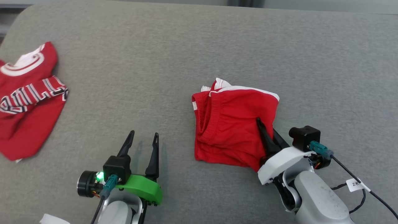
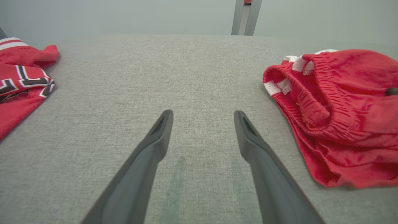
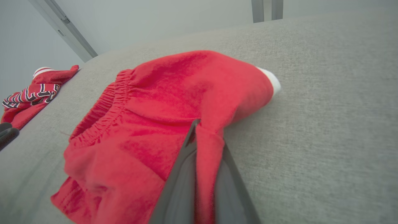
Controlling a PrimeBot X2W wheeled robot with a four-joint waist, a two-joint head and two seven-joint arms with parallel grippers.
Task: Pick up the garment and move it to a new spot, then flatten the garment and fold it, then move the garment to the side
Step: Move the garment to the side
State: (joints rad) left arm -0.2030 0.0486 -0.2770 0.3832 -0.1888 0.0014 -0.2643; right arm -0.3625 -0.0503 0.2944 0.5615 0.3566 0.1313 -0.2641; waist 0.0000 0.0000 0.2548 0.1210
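Observation:
The garment (image 1: 233, 124) is a pair of red shorts with white trim and an elastic waistband, lying folded over on the grey surface right of centre. My right gripper (image 1: 264, 129) is shut on its lower right edge; in the right wrist view a fold of red cloth (image 3: 206, 155) is pinched between the two dark fingers. The shorts (image 2: 335, 115) also lie at the right of the left wrist view. My left gripper (image 1: 144, 138) stands open over bare grey fabric to the left of the shorts, its fingers (image 2: 155, 146) apart with nothing between them.
A second red garment (image 1: 28, 102) with white and black striped lettering lies at the far left edge of the grey surface (image 1: 174, 56). A cable with a white tag (image 1: 356, 184) hangs from the right wrist.

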